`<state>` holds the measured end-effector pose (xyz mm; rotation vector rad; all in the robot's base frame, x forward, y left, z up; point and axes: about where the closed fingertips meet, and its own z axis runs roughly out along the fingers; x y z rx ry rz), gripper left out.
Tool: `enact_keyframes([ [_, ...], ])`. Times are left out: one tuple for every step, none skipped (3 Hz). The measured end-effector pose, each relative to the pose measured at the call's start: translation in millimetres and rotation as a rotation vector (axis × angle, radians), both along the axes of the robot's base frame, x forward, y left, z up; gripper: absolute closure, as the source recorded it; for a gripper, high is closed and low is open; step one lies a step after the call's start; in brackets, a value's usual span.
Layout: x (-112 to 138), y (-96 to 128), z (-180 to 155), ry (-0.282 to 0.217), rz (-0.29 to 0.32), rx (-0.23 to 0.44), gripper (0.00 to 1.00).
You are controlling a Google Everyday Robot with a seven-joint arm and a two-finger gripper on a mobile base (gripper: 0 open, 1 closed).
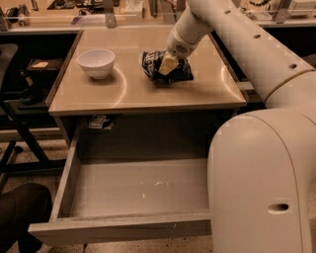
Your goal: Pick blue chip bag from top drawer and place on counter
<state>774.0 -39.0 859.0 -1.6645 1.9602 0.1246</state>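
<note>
The blue chip bag (174, 73) rests on the beige counter (123, 94), right of centre. My gripper (168, 63) reaches down from the upper right and is opening at the bag's top, with a tan finger pad (167, 64) pressed into it. The top drawer (123, 228) is pulled wide open below the counter, and its scuffed grey floor (143, 185) holds nothing. My arm's big white link (261, 183) hides the drawer's right end.
A white bowl (97, 62) stands on the counter's left side. A cluttered bench (98, 10) runs behind the counter. A black chair frame (15, 123) and a dark object (19, 215) are at the left on the floor.
</note>
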Motion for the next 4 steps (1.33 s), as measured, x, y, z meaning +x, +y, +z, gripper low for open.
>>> enact_keyframes([
  [-0.1,0.2,-0.3,0.001,0.000,0.000,0.59],
  [-0.1,0.3,-0.3,0.001,0.000,0.000,0.36],
  [-0.1,0.3,-0.4,0.001,0.000,0.000,0.13],
  [-0.1,0.3,-0.5,0.001,0.001,0.000,0.00],
])
